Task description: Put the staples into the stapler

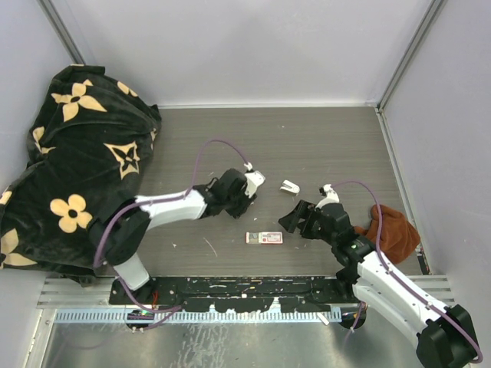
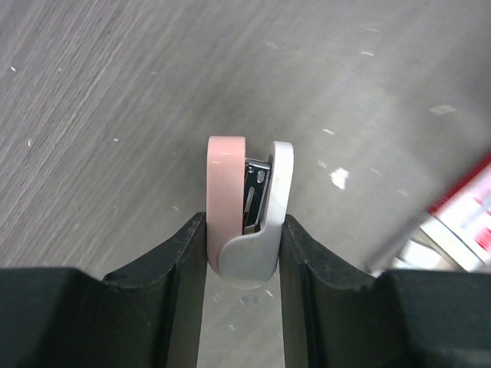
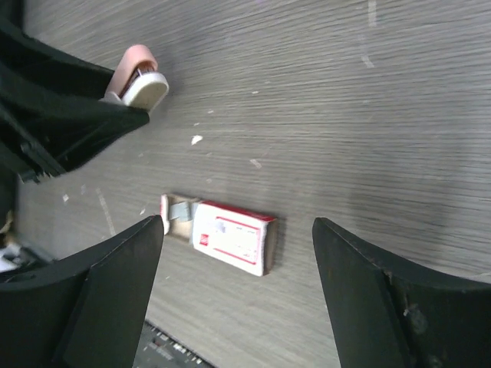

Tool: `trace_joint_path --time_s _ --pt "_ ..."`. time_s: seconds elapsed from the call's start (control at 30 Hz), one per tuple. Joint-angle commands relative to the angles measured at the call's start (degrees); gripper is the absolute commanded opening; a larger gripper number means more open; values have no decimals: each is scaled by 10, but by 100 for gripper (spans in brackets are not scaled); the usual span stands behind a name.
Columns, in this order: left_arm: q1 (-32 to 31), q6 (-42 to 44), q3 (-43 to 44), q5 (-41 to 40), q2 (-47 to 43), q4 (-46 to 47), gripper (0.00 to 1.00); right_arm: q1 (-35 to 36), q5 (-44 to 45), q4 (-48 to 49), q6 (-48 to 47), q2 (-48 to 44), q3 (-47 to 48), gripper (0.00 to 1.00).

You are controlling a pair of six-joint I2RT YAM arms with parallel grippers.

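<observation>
My left gripper point(image 2: 244, 234) is pinching the little pink-and-white stapler point(image 2: 265, 184) between its fingers; right gripper point(image 3: 236, 226) is spread wide, hovering above the staples box point(image 3: 234, 239); the box lies flat on the table point(image 1: 330, 146), tan tray point(image 3: 178, 216) poking out one end; second stapler point(image 1: 289, 186) sits just beyond.

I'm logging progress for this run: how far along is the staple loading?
Done: the left gripper is shut on the pink-and-white stapler, and the staple box lies on the table with its tan tray slid partly out. In hand: the right gripper hangs open above that box. Left: the loading itself, from tray into stapler; the right gripper holds nothing.
</observation>
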Motion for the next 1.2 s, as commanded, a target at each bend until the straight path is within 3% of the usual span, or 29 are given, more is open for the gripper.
trace_joint_path --time_s 0.0,0.33,0.47,0.7,1.17 --pt "-75 78 -70 -81 -138 135 0 0 -98 27 -8 8 58 85" --pt "-224 164 -157 -196 -292 198 0 -1 -263 67 -49 34 116 85" --pt "-234 162 -160 -198 -303 194 0 -1 -315 103 -39 31 111 80" --pt "-242 168 -154 -195 -302 188 0 -1 -339 164 0 33 96 57" --pt "-246 147 -158 -169 -330 188 0 -1 -328 198 -8 75 90 54"
